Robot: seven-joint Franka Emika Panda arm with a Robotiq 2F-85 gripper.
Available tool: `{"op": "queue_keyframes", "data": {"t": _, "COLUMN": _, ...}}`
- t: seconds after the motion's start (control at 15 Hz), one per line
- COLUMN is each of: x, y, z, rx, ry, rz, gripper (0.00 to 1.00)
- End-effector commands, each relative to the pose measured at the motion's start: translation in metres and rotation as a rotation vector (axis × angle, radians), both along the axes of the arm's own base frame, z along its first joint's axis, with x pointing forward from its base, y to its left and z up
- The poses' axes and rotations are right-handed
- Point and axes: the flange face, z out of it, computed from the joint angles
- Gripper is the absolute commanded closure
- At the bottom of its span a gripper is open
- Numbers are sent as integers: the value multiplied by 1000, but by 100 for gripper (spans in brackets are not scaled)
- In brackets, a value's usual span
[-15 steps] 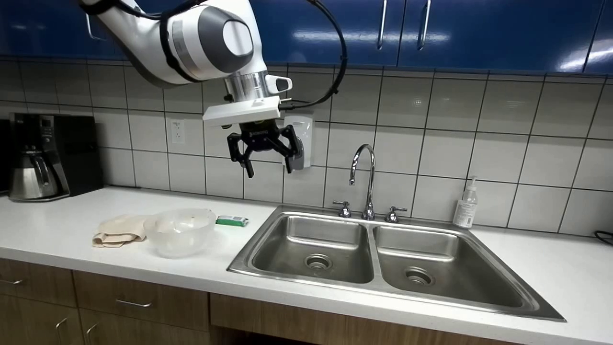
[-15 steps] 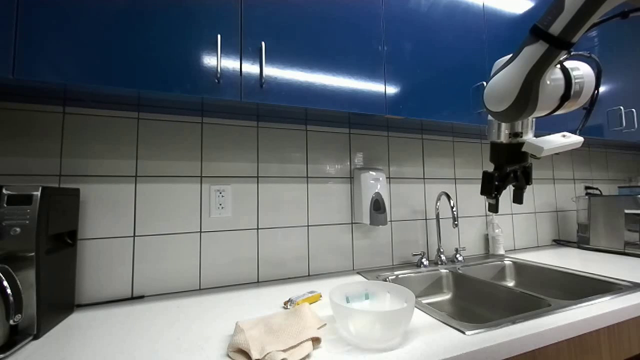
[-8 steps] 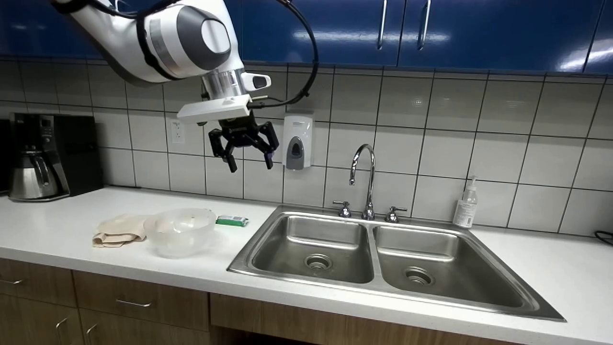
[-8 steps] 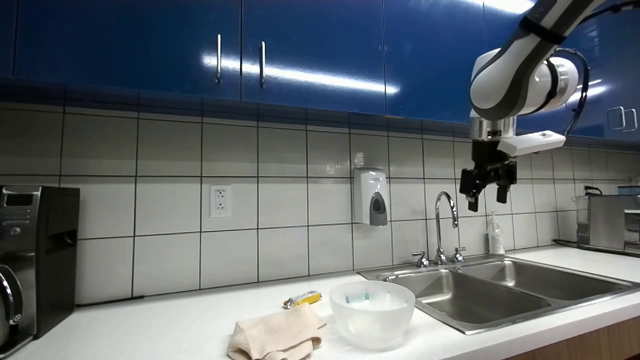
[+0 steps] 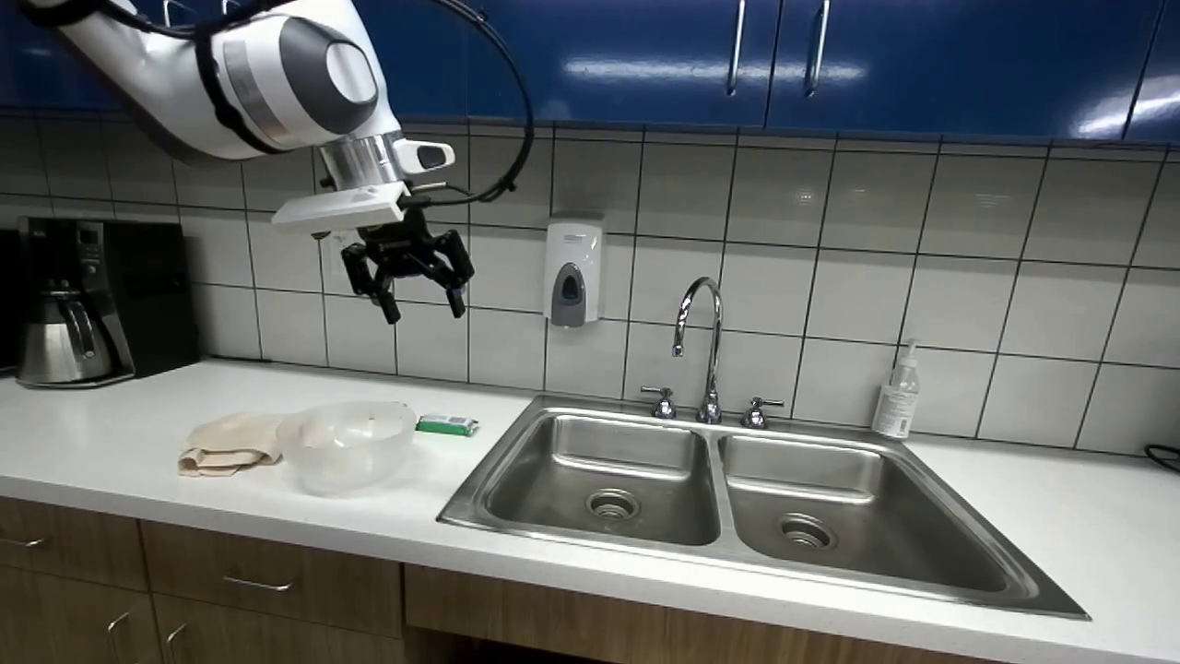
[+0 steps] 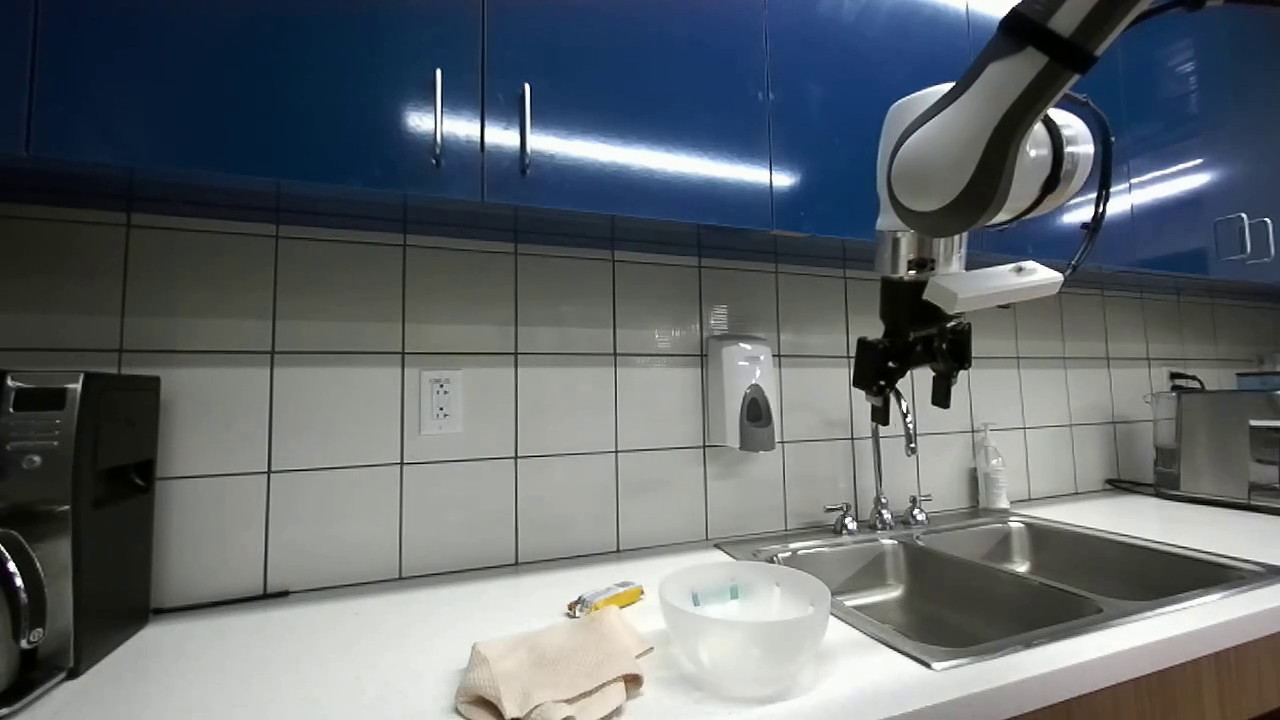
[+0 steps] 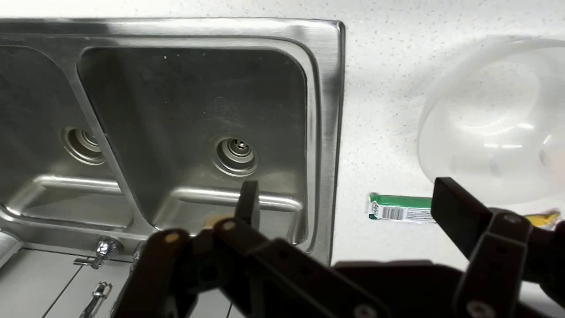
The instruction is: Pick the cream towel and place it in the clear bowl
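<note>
We see 1 barcode point(image 7: 393, 213) on 1 green packet point(image 7: 408, 202); its other print, and the label point(image 5: 894, 412) of 1 bottle point(image 5: 904, 376) by the back edge of the worktop point(image 5: 92, 433), are too small to read. We count 1 yellow packet point(image 6: 608, 597), 1 clear bowl point(image 6: 745, 640) toward the front edge and 1 cream towel point(image 6: 550, 668) lying just beside it. Our gripper point(image 5: 426, 312) hangs above, 2 fingers point(image 7: 459, 216) spread wide, holding nothing.

Arm point(image 5: 263, 88) and gripper point(image 5: 424, 312) — both shifted sideways toward the clear bowl point(image 5: 343, 468) — the gripper now overlapping the faucet point(image 6: 878, 470) in an exterior view.
</note>
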Motion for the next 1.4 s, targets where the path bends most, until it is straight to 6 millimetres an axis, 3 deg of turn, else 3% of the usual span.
{"op": "queue_keyframes", "data": {"t": 0.0, "x": 7, "y": 36, "z": -1, "rx": -10, "ry": -26, "rz": 12, "gripper": 0}}
{"op": "queue_keyframes", "data": {"t": 0.47, "x": 21, "y": 113, "z": -11, "rx": -4, "ry": -52, "rz": 41, "gripper": 0}}
{"op": "queue_keyframes", "data": {"t": 1.33, "x": 53, "y": 222, "z": -29, "rx": 46, "ry": -80, "rz": 183, "gripper": 0}}
